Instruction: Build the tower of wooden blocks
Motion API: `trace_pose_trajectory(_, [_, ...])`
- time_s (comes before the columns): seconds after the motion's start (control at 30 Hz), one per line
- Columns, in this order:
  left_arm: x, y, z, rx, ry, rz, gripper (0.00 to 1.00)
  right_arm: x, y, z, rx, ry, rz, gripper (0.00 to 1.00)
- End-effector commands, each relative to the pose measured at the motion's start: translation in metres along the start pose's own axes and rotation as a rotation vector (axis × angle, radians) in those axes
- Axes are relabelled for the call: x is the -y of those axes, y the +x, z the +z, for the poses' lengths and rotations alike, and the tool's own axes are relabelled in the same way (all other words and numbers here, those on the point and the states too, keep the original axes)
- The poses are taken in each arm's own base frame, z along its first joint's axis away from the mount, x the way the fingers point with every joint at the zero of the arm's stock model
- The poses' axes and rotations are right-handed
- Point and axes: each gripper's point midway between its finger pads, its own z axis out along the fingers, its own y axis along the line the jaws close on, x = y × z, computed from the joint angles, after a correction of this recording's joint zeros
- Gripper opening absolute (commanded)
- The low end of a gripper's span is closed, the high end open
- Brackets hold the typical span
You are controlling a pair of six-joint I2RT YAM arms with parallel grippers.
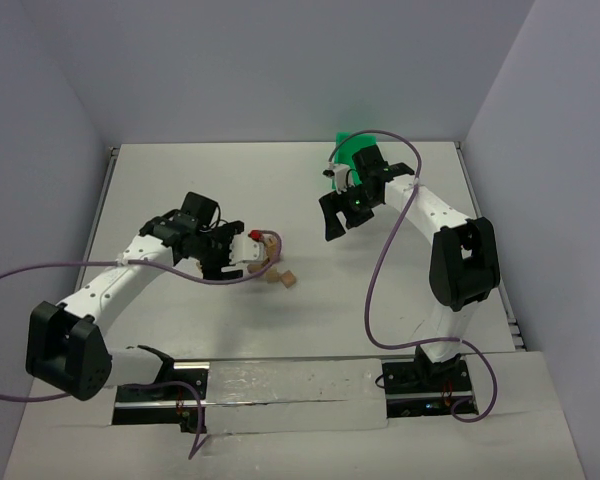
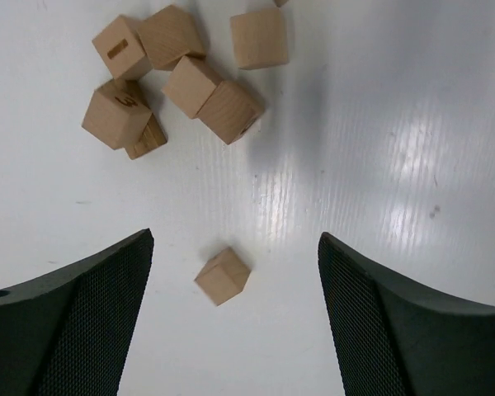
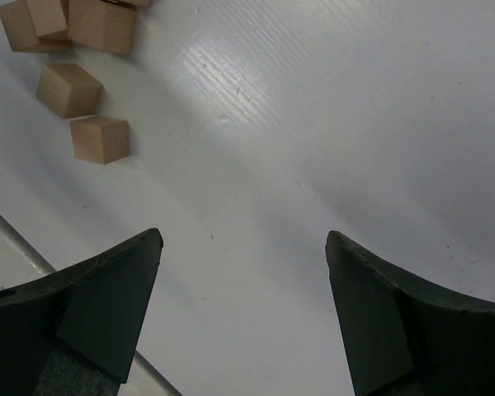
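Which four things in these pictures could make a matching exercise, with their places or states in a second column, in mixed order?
Things:
1. single wood block
2. cluster of wood blocks
3. green bin
4. right gripper

Places or states:
A. far side of the table
B. open, holding nothing
C. between the fingers of the open left gripper, touching neither
D. jumbled together, no tower built

Pairs: 1-C; 2-D; 3-A; 4-B

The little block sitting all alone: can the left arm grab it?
Probably yes. The lone block lies on bare table, in line between the open fingers of the left gripper. It sits apart from the pile of blocks, with nothing in the way.
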Motion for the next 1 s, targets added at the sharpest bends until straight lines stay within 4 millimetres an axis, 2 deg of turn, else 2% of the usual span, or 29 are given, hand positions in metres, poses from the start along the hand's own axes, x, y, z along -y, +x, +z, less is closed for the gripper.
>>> trace_pose_trajectory(0.0, [0.008,-0.015,-0.005,0.072,0.132,0.277,0.87,-0.001,-0.008,-0.007,0.016,-0.012,-0.004,0.88])
trace_pose_trajectory(0.13, [0.0,-0.023,0.004,0.114,0.153,0.393,0.92,-0.002,-0.006,-0.006,0.006,-0.014,-0.002,0.89])
trace_pose_trajectory(0.2, [-0.007,-0.027,0.008,0.128,0.156,0.421,0.98,-0.001,-0.003,-0.006,-0.001,-0.008,-0.004,0.89])
trace_pose_trajectory(0.37, [-0.018,-0.03,0.023,0.149,0.191,0.467,0.99,0.0,0.002,-0.004,-0.013,-0.008,-0.003,0.9])
trace_pose_trajectory(0.97, [-0.017,-0.029,0.067,0.161,0.3,0.442,0.99,0.006,0.005,0.003,-0.042,-0.012,-0.004,0.92])
